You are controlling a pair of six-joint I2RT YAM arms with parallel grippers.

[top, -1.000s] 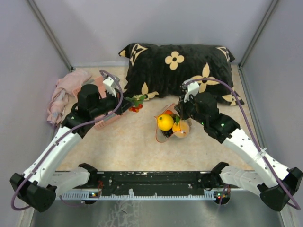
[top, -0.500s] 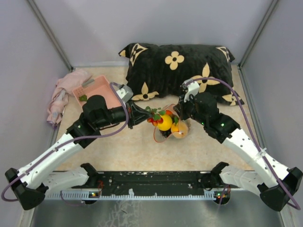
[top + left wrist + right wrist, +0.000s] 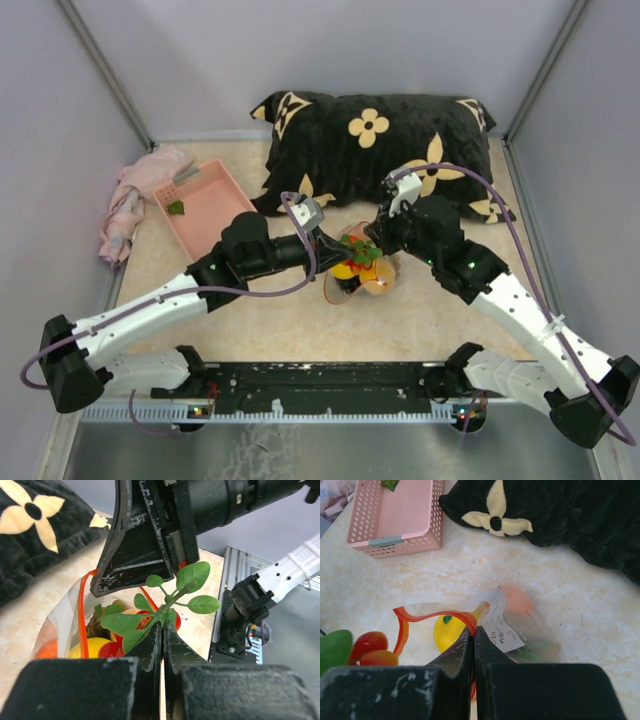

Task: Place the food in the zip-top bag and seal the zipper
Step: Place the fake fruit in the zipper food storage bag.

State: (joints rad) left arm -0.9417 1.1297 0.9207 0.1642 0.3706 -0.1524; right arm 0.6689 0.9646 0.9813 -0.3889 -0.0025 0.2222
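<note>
Whereas a second ago it hung by the pink basket (image 3: 205, 215), the left end effector (image 3: 162, 630), clenched on a leafy sprig (image 3: 172, 600), now reaches the zip-top bag (image 3: 502, 627). Well above the bench (image 3: 580, 610), the right end effector (image 3: 473, 630) pinches the zipper (image 3: 420, 615); the bag's contents are mostly visible.

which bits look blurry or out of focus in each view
Left wrist: the green plastic leafy sprig is crisp, while the black left fingers gripping it go soft toward the bottom edge. Right wrist: the round orange toy fruit is hazy through the clear floppy zip-top bag; the pink perforated plastic basket is sharp. Top external: even light, faint shadows.
</note>
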